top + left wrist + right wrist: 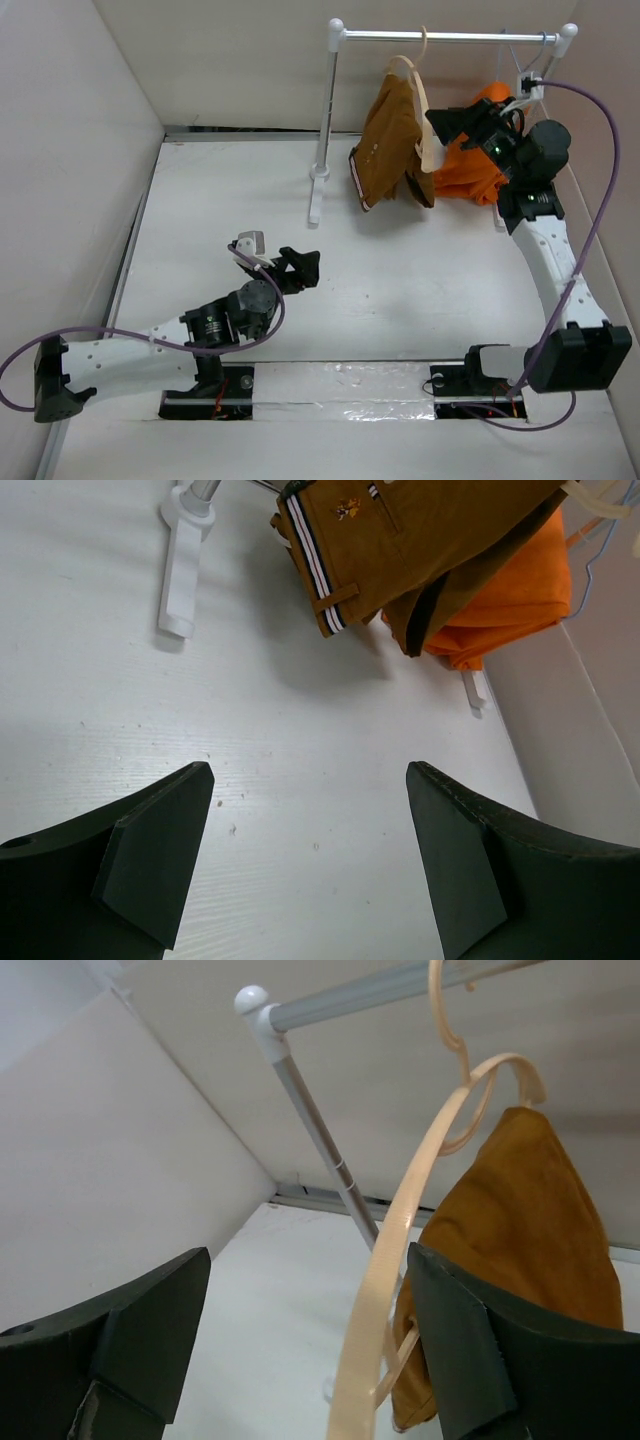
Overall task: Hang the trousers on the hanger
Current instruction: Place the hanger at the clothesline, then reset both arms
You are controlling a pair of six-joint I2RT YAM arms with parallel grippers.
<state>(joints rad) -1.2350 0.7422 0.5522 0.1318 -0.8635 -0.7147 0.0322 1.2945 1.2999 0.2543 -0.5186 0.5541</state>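
My right jaws stand wide apart up by the rail [450, 37], holding nothing. The curved arm of the hanger [400, 1230] runs up between them, close to the right-hand one; I cannot tell whether it touches. The hanger's hook is over the rail, and the trousers [388, 140] are draped over the hanger. They hang in folds on its left side, with the white-striped waistband at the bottom, above the worktop [300, 710]. Just to their right, partly behind them, the orange garment [510, 600] hangs from the same rail.

My left jaws are also wide apart and hold nothing. They are low over the middle of the worktop, well away from the rail and pointing toward the trousers and the rail's white foot [180, 570].
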